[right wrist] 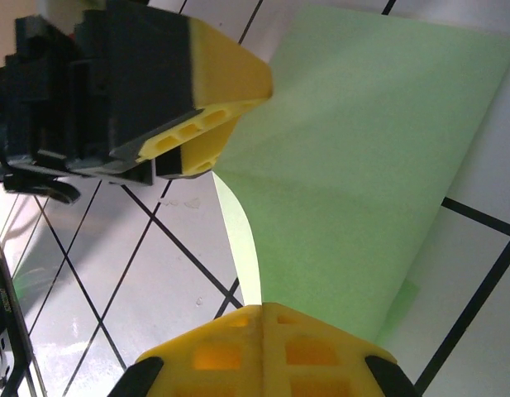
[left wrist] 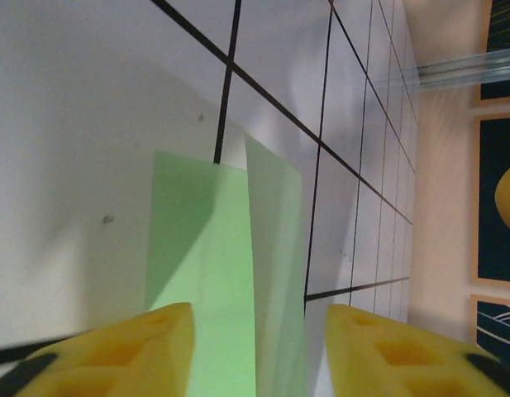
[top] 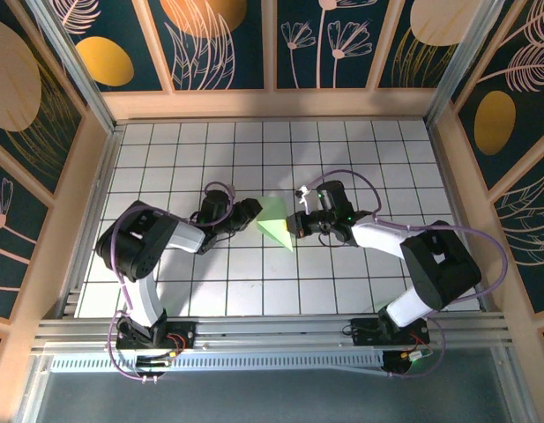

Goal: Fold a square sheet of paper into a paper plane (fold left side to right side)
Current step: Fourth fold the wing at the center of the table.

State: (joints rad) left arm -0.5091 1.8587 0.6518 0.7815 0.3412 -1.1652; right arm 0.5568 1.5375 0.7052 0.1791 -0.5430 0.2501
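1. Square sheet of paper point(top: 273, 225) sits mid-table, right between the two grippers, and from above it reads as a pale green wedge with its point toward the arm bases.
2. Up close from the left wrist, the sheet point(left wrist: 205, 273) shows two panels side by side, a brighter green one and a paler one, meeting along a straight line. It lies over a black grid line.
3. From the right wrist the square sheet of paper point(right wrist: 354, 165) spreads out wide, and a thin pale edge curls down toward the camera.
4. Right gripper point(top: 294, 222) is at the paper's right edge. Its yellow fingers are pressed together point(right wrist: 261, 318) and that curling edge runs straight into the seam, so it is pinching the sheet.
5. Left gripper point(top: 252, 211) comes in from the other side. Its yellow fingers stand apart point(left wrist: 259, 314) with the paper running between them.
6. In the right wrist view, the left gripper point(right wrist: 230, 116) has a yellow fingertip up against the sheet's left edge.
7. Underneath it all is the white gridded table top point(top: 210, 291).
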